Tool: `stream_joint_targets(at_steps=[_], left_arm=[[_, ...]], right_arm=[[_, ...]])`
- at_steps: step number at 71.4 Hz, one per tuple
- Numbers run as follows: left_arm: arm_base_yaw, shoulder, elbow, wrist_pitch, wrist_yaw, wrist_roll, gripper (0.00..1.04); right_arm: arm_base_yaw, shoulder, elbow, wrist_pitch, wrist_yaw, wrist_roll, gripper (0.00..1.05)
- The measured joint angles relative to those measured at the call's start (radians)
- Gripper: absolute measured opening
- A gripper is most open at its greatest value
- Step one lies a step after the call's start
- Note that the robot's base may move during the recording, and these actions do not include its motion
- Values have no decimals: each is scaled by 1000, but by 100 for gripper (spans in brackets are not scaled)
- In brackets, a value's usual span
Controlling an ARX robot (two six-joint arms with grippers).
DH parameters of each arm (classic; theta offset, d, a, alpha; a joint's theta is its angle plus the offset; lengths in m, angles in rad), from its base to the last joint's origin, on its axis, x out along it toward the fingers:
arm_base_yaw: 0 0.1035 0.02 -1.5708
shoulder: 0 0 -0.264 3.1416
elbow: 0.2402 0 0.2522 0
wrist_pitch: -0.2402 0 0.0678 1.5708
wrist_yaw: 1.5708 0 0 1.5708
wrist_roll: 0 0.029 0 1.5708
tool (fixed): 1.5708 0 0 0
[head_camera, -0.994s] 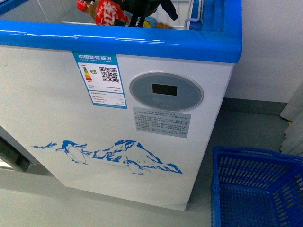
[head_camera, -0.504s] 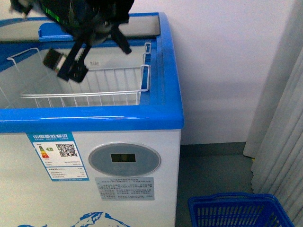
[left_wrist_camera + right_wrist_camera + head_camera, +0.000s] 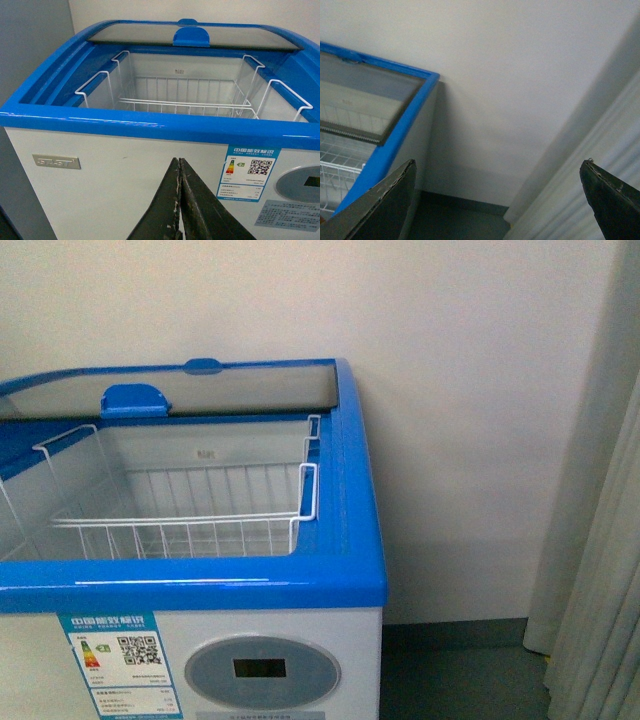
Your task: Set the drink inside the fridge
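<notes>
The fridge is a white chest freezer with a blue top rim, and its near half is open. A white wire basket hangs inside it, and a bit of the drink shows in the basket. The sliding glass lid sits pushed to the back. The drink is out of view but for a sliver at the lower left edge of the right wrist view. Neither gripper shows in the front view. My left gripper is shut and empty, in front of the fridge's white front wall. My right gripper is open and empty, beside the fridge's far corner.
A white wall stands behind and to the right of the fridge. A pale curtain hangs at the far right. Grey floor lies between the fridge and the curtain. The oval grey display is on the fridge front.
The front view has tilted upward. A second ago a gripper held the drink over the fridge; half a second ago an open gripper hung over the basket without it; now no arm shows.
</notes>
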Motion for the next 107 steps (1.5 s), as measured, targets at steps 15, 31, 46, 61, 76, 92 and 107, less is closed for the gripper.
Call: stream_joint_targets(at_steps=[15,31,46,61,76,92,107], left_arm=[[0,0,0,0,0,0,3],[0,0,0,0,1,0,3],[0,0,0,0,0,0,3],[0,-1,0,0,0,0,3],[0,-1,0,0,0,0,3],[0,0,0,0,0,0,3],[0,-1,0,0,0,0,3]], right_arm=[[-77,-611,-330,-244,84,79,98],[-2,-771,-578,-187,291,94,98],[-23,-912,-832,-56,-47,209,67],[-148,-989,-956,-23,-188,220,30],[-337,-1064,-1046,3,-367,223,3],[-341,-1105,-1105,18,-374,223,3],[-342,-1129,-1133,25,-374,223,3]])
